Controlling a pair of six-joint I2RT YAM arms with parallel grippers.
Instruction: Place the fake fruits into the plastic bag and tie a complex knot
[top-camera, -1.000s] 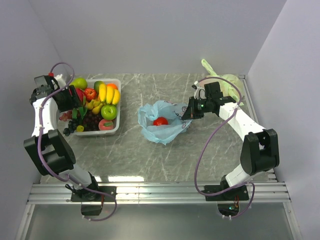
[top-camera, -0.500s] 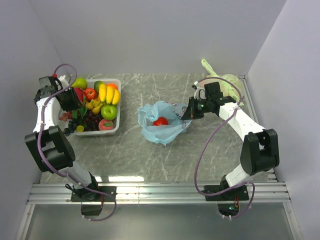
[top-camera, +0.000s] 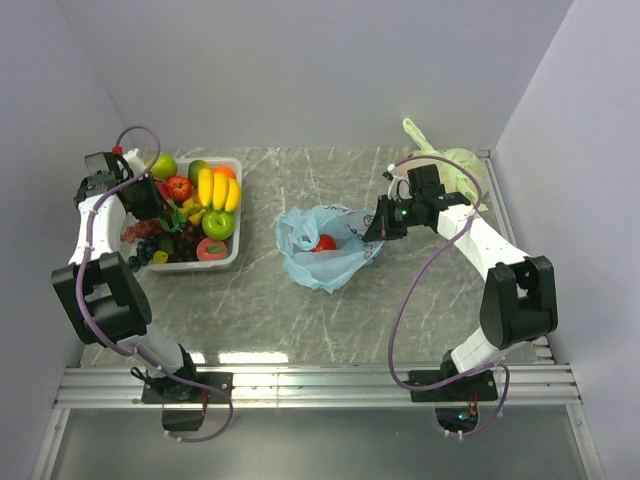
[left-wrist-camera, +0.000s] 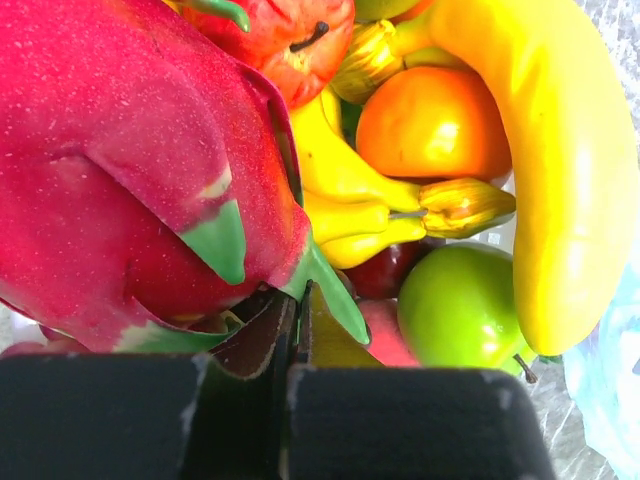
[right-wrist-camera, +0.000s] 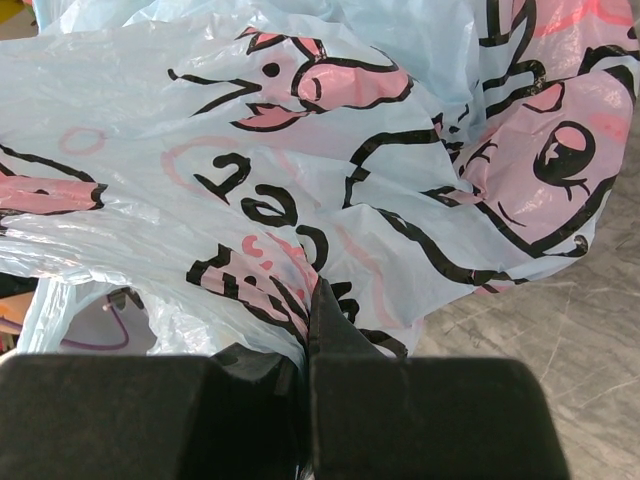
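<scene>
Grey marbled table (top-camera: 300, 320) between plain white walls (top-camera: 300, 70), seen from above. At the centre, the plastic bag (top-camera: 335, 268): thin, translucent light blue, crumpled, mouth open upward, with one red fruit (top-camera: 321, 242) inside. From the right wrist camera, pink cartoon faces with black outlines and letters printed on the film. Right gripper (top-camera: 376, 228) at the bag's 3 o'clock edge, fingers pressed together and pinching a fold of the film.

At 10 o'clock, white tray (top-camera: 238, 166) heaped with the fake fruits (top-camera: 206, 187): yellow bananas, green and red apples, orange, pink peach, dark grapes. Left gripper (top-camera: 150, 198) over the tray's 9 o'clock side, fingers closed tight right under a pink dragon fruit (left-wrist-camera: 120, 170), a green scale tip at the slit; cannot tell if caught.

At 1 o'clock, near the far wall, tied yellow-green bag (top-camera: 462, 165). Bare stone between tray and plastic bag, and wide bare stone toward 6 o'clock as far as the metal rail (top-camera: 320, 385). Left wall close beside the tray, right wall close beside the yellow-green bag.
</scene>
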